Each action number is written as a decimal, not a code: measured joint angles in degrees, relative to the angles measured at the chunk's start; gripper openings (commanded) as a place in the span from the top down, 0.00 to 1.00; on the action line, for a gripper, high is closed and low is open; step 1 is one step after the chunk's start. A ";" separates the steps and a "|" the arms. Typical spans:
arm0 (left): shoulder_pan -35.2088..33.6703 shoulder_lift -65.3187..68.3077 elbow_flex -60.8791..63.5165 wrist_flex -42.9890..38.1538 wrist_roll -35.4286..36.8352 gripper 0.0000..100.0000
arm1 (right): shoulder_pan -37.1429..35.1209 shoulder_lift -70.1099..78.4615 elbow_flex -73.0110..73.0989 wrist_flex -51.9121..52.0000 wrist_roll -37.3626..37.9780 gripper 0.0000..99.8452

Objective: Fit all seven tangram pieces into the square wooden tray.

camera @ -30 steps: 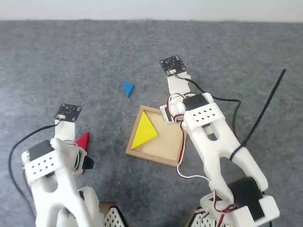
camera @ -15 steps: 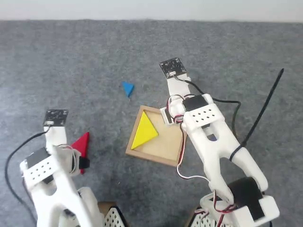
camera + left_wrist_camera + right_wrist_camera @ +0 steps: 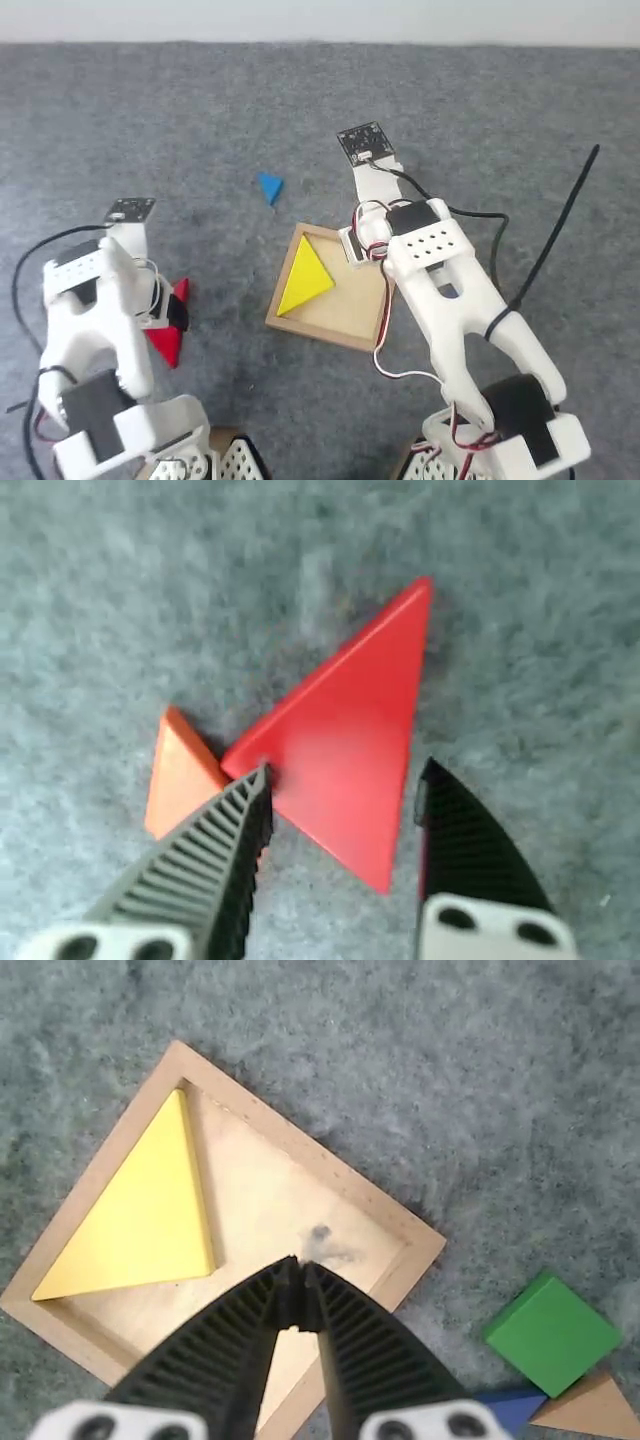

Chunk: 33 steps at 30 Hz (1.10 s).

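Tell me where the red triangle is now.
In the high view the red triangle lies left of the wooden tray, beside the left arm; the left wrist view shows it inside the open left pincer, an orange piece against its edge.

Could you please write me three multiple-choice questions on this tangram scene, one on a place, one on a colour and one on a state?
1. Where does the yellow triangle lie?
A. on top of another piece
B. in the wooden tray
C. clamped in a claw

2. What colour is the piece between the open fingers of the left claw?
A. blue
B. green
C. red

3. How is the right claw?
A. shut, holding nothing
B. wide open
C. shut on the yellow triangle

Answers: 1 B, it lies flat inside the tray's rim; 2 C, the red triangle lies between those fingers; 3 A, its fingers meet above the bare tray floor.
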 measured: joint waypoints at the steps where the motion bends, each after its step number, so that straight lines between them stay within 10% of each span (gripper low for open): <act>1: 0.44 0.00 0.00 -0.18 0.00 0.74 | 0.00 0.00 0.00 0.00 0.00 0.99; 23: 8.79 19.08 -20.92 3.52 0.18 0.72 | 0.09 0.00 1.23 0.00 0.00 0.99; 33: 2.81 -7.74 -5.19 7.21 -5.45 0.72 | 0.35 0.00 1.23 0.00 0.00 0.99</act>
